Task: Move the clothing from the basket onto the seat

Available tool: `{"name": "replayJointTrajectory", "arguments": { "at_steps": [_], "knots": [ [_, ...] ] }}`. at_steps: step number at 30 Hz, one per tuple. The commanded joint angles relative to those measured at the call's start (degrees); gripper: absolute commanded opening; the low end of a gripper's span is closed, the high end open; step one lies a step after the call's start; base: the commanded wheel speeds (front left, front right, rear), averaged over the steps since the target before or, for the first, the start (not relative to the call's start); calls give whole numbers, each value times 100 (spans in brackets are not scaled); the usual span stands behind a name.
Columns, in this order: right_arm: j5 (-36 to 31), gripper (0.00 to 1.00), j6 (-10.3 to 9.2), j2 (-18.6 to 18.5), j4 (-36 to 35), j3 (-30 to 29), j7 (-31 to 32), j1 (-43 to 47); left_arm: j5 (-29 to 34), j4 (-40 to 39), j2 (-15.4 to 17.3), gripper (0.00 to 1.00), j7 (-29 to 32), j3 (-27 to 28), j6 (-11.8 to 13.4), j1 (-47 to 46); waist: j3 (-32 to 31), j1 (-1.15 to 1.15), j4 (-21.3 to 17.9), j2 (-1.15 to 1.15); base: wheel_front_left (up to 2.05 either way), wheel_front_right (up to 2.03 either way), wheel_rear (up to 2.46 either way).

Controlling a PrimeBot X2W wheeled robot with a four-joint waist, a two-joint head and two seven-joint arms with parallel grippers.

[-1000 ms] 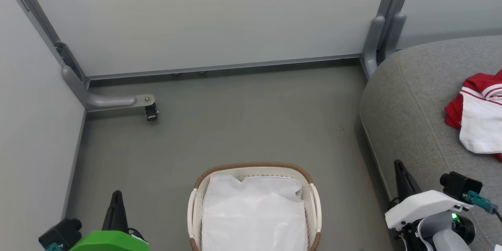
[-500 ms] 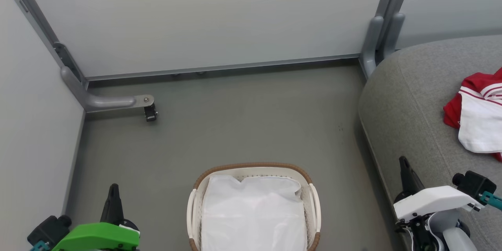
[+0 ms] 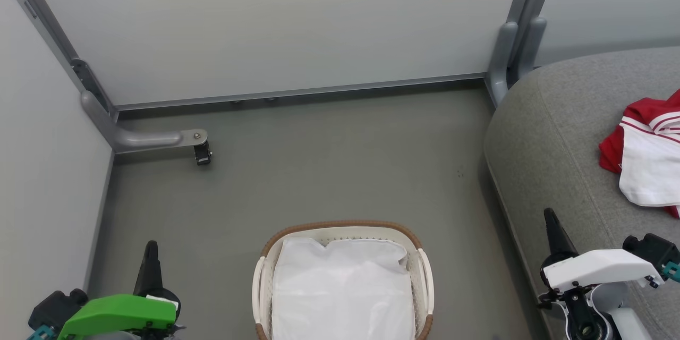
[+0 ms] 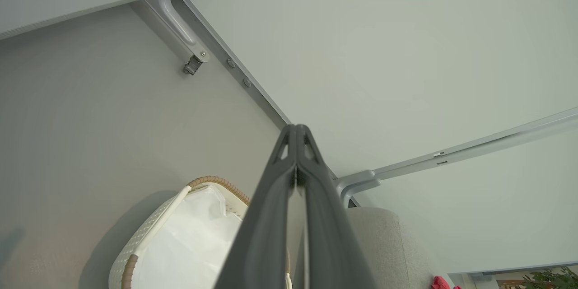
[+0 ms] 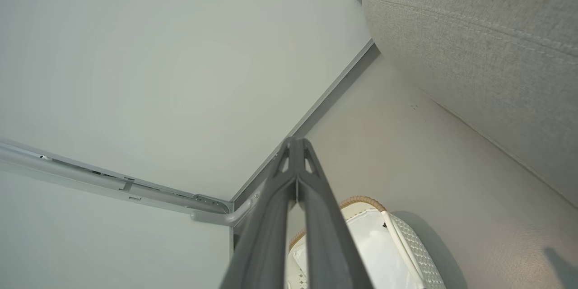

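Far left in the head view: left gripper under a green shell, fingers pressed together with nothing between them, tips pointing out over the grey floor. Same story in the left wrist view, both fingers meeting along one thin line. Beyond those fingers and a little to their right, a grey frame foot with a small dark caster, at the base of the pale wall panel.

To the right of the left fingers and about level with them, the basket on the floor: brown woven rim, white side handles, the plain white liner spread over its inside. Basket roughly midway between the two pairs of fingers, apart from both.

Further right: right gripper under a white shell, fingers together and gripping nothing, seen closed to the tips in the right wrist view too. Close on the left of those fingers, the rounded grey edge of the seat. On the seat, beyond the right fingertips and off to their right, well apart from them, the clothing: red fabric with a white panel and red-white striped trim, partly cut off by the picture's edge.
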Motion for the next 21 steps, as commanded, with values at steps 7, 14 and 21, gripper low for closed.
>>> {"name": "replayJointTrajectory", "arguments": {
  "at_steps": [7, 14, 21],
  "knots": [
    [569, 0, -2, -39, -166, -68, 143, 33, -506, -110, 39, 0, 134, 63, -39, -206, -3, 0, -10, 0, 0, 0, 0],
    [1007, 0, -3, -41, -236, -101, 255, 53, -897, -153, 42, 0, 244, 101, -55, -244, -5, 0, -20, 0, 0, 0, 0],
    [1401, 0, -3, -45, -302, -133, 352, 70, -1252, -192, 44, 0, 344, 130, -68, -284, -8, 0, -29, 0, 0, 0, 0]
  ]
}}
